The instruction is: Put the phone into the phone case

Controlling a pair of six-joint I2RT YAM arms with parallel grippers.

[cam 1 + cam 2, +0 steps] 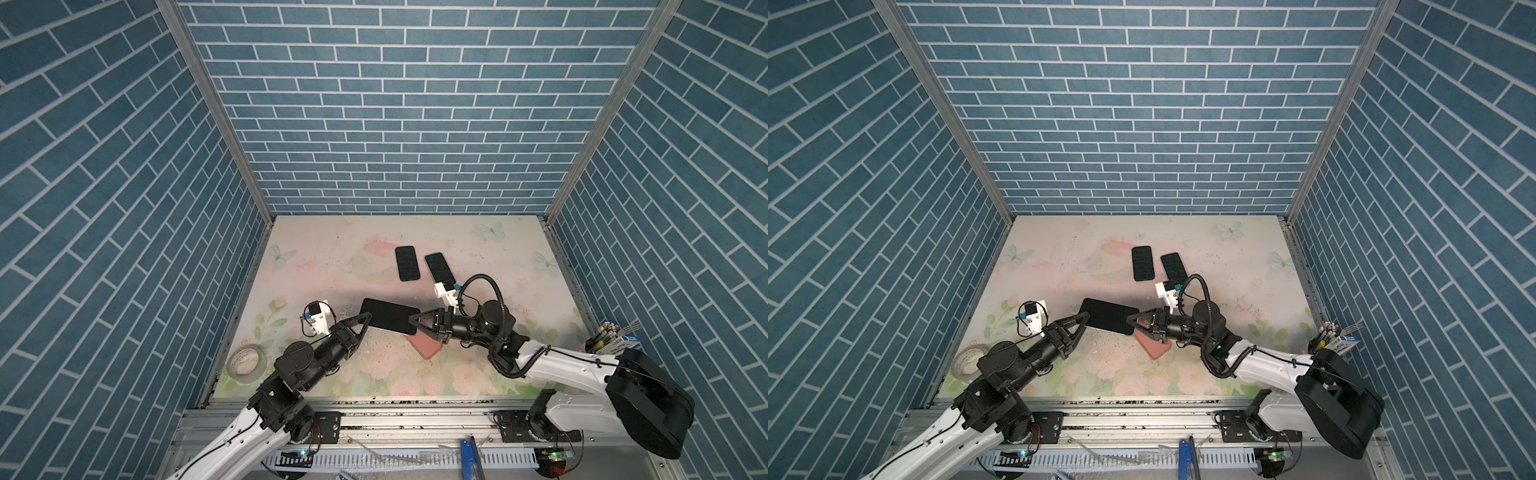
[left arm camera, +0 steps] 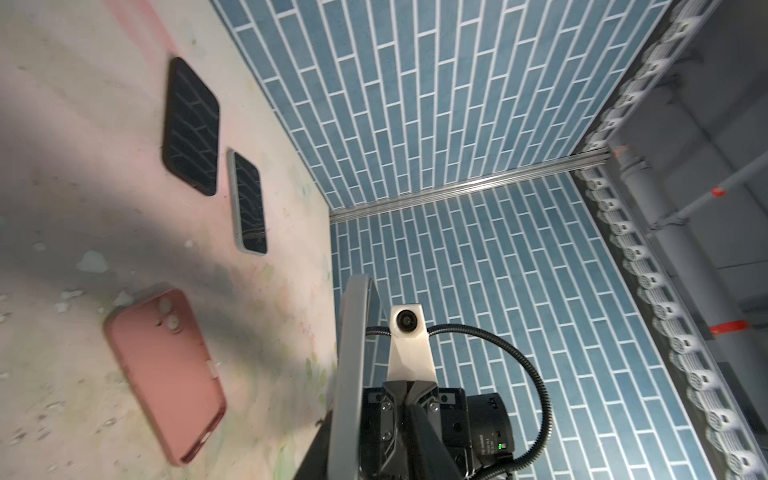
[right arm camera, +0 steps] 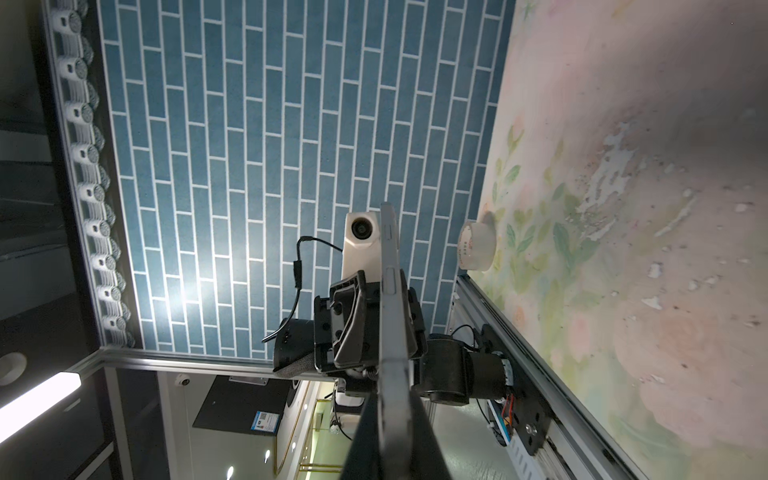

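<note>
A dark phone (image 1: 388,316) hangs flat in the air over the table, between my two grippers. My right gripper (image 1: 411,322) is shut on its right end, and the right wrist view shows the fingers tight on both faces of the phone (image 3: 390,291). My left gripper (image 1: 365,322) sits at the phone's left end. In the left wrist view one finger (image 2: 419,436) stands off the phone's grey edge (image 2: 353,353), so this gripper is open. The pink phone case (image 1: 424,347) lies flat on the table, just below the right gripper.
Two more dark phones (image 1: 407,264) (image 1: 439,268) lie side by side further back. A roll of clear tape (image 1: 247,361) sits at the table's left edge. A holder of pens (image 1: 611,336) stands at the right wall. Blue brick walls enclose three sides.
</note>
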